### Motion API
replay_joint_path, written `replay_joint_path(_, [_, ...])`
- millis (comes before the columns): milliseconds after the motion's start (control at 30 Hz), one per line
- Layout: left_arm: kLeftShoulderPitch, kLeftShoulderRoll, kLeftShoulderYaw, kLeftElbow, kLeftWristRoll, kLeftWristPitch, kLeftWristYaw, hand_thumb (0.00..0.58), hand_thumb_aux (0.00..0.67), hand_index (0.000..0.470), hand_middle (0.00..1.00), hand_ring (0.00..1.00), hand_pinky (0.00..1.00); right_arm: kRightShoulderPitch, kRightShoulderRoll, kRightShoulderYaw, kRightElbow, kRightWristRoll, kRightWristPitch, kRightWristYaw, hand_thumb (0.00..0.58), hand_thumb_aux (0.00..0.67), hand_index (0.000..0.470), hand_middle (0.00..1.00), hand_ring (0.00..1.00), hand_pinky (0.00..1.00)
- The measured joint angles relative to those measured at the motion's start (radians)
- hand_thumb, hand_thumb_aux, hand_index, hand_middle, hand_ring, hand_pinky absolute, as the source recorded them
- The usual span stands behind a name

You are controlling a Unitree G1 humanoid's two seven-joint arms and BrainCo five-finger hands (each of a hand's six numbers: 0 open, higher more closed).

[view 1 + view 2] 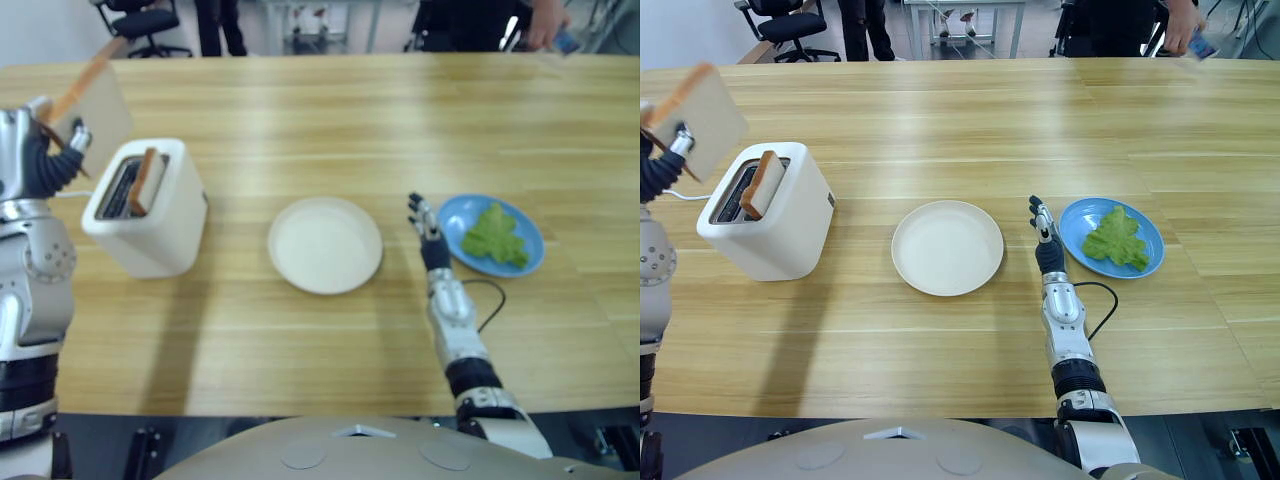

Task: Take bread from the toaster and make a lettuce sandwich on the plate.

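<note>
A white toaster [150, 215] stands at the table's left with one bread slice [149, 180] sticking up from a slot. My left hand [45, 150] is raised above and left of the toaster, shut on a second bread slice [700, 120] held up in the air. An empty cream plate [325, 244] lies at the table's middle. To its right a blue plate [530, 240] carries a green lettuce leaf [495, 236]. My right hand [428, 232] hovers over the table between the two plates, fingers straight and holding nothing.
A black cable [492, 300] loops on the table beside my right wrist. Office chairs and people's legs stand beyond the far table edge. Bare wood stretches across the far half of the table.
</note>
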Motion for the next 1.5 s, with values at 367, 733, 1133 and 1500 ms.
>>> replay_joint_path(367, [-0.05,-0.266,-0.144,-0.12,-0.246,-0.17,-0.091,0.58,0.67,0.46,1.0,1.0,1.0,0.005,0.011,0.003,-0.004,-0.001,0.011,-0.001,0.0,0.0,0.0,0.0,0.0,0.0])
replay_joint_path(733, [-0.094,-0.613,-0.511,0.427,-0.462,-0.193,-0.389,0.58,0.67,0.46,1.0,1.0,1.0,0.002,0.006,0.001,-0.006,-0.002,0.019,-0.001,0.0,0.0,0.0,0.0,0.0,0.0])
replay_joint_path(1133, [-0.153,-0.562,-0.633,0.649,-0.313,-0.133,-0.437,0.562,0.552,0.379,1.0,1.0,1.0,0.008,0.001,0.0,-0.025,-0.002,0.024,0.0,0.0,0.0,0.0,0.0,0.0,0.0])
replay_joint_path(1500, [-0.138,-0.4,-0.724,0.457,0.082,0.022,-0.304,0.0,0.0,0.0,0.0,0.0,0.0,0.008,-0.001,0.001,-0.031,-0.002,0.038,0.0,0.0,0.0,0.0,0.0,0.0,0.0])
